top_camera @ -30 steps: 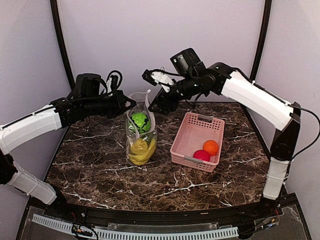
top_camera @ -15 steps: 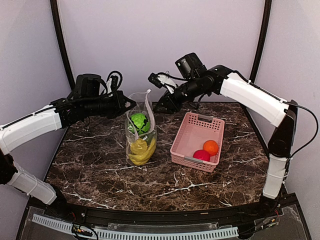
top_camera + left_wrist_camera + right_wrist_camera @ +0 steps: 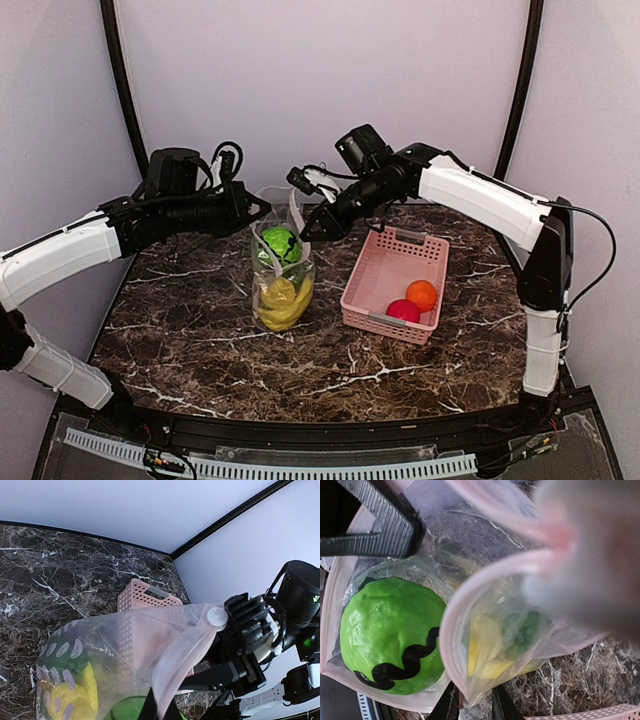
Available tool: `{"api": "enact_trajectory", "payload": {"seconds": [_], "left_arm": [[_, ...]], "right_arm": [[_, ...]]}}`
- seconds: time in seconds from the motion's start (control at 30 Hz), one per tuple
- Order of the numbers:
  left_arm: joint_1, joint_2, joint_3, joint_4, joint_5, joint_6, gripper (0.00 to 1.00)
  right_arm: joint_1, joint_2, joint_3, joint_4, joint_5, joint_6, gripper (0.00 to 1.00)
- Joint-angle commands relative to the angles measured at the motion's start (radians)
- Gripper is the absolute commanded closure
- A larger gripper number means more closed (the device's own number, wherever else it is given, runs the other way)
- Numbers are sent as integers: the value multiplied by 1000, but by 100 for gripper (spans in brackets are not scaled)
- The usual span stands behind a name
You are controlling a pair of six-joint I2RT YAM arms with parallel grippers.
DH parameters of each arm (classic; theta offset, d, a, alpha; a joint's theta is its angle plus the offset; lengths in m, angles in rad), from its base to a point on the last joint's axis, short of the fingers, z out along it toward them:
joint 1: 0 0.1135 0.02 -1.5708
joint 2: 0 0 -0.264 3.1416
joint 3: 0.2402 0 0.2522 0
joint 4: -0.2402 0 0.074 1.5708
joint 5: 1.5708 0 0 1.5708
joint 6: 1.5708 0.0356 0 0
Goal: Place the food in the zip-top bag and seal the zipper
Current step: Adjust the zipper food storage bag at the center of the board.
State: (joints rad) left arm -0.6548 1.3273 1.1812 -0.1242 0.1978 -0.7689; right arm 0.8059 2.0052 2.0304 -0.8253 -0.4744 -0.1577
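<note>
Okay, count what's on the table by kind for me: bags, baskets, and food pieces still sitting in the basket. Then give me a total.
zip-top bag: 1
pink basket: 1
food pieces in the basket: 2, an orange and a red-pink ball
Total: 4

Shows a dark brown marble-patterned table top (image 3: 200,340), veined in white and faintly glossy. Closes behind with a plain pale lilac back wall (image 3: 320,70), flanked by a matching left panel (image 3: 50,100) and right panel (image 3: 595,100). Joins these at a thin black left post (image 3: 122,90) and right post (image 3: 524,85). Ends on the near side in a black rim (image 3: 300,432) with a white slotted strip (image 3: 300,468) below. Seems lit softly and evenly from above, leaving only weak shadows on the stone. Meets the wall, in the left wrist view, along a dark seam (image 3: 75,532).
</note>
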Motion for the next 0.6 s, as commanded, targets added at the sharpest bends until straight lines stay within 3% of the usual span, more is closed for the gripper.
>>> {"api": "enact_trajectory", "payload": {"seconds": [0.0,0.3,0.57], "left_arm": [[-3,-43,-17,12,1,22,99],[-3,-45,-4,-40,-58,76,99],[-2,-28,96,-135,-162,165,99]], "right_arm": [[2,2,46,-8,-7,13,98],[15,-181,65,-1,5,-17,100],[15,-91,24,-61,-66,-31,96]]}}
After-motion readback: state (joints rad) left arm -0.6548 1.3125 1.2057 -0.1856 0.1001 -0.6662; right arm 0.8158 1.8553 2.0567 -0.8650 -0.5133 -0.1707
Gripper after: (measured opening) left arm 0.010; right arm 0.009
